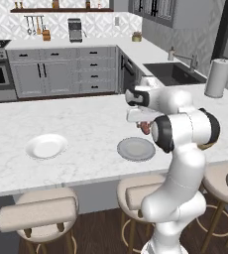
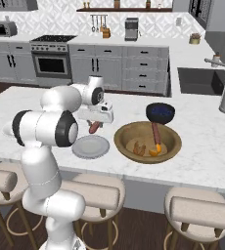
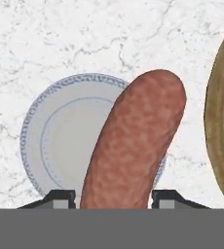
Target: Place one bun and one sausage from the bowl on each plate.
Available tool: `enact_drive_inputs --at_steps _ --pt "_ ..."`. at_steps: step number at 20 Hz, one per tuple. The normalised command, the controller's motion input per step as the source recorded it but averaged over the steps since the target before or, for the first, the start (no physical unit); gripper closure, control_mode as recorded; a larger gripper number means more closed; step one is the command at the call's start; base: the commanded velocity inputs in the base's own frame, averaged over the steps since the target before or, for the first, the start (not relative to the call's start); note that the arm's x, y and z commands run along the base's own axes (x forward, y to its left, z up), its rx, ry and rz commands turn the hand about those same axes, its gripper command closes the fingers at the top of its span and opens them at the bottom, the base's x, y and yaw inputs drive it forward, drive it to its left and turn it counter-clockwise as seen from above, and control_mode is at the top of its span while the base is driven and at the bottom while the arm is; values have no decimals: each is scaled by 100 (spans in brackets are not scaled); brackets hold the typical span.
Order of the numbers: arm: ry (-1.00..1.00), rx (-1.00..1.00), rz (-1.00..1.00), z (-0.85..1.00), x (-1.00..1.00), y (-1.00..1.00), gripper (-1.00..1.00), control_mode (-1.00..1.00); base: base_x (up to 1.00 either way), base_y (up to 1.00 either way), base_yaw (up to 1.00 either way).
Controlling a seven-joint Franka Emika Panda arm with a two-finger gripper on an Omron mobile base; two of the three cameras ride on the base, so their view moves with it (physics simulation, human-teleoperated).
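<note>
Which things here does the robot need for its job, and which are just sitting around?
For the job:
- sausage, held in the fingers
- grey plate below it
- white plate, bare
- wooden bowl, food still inside

Just sitting around:
- dark blue bowl
- paper towel roll
- sink
- stools

Grey cabinets [image 1: 61, 72], marble island [image 1: 76, 119], padded stools [image 1: 41, 213], seemingly wooden floor [image 1: 96, 233].

Two base cameras look forward and down from behind the arm, left and right, sharing the grey plate [image 1: 136, 149] on the counter [image 1: 86, 124]. The hand camera looks down at that plate from close above.
</note>
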Motion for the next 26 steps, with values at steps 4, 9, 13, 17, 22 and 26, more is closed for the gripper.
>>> enact_drive_inputs --at_steps 4,9,13,17,22,26 --pt "20 0 2 -62 -1 37 100 -100 0 0 0" --pt "20 0 0 -56 0 38 100 -100 0 0 0" --pt "24 0 8 -36 -4 67 100 -100 0 0 0" --pt "5 -2 7 -50 0 29 100 -100 0 0 0" --pt "-4 0 2 -20 0 -7 100 -100 0 0 0" --pt "-6 0 0 -1 -10 -13 100 -100 0 0 0"
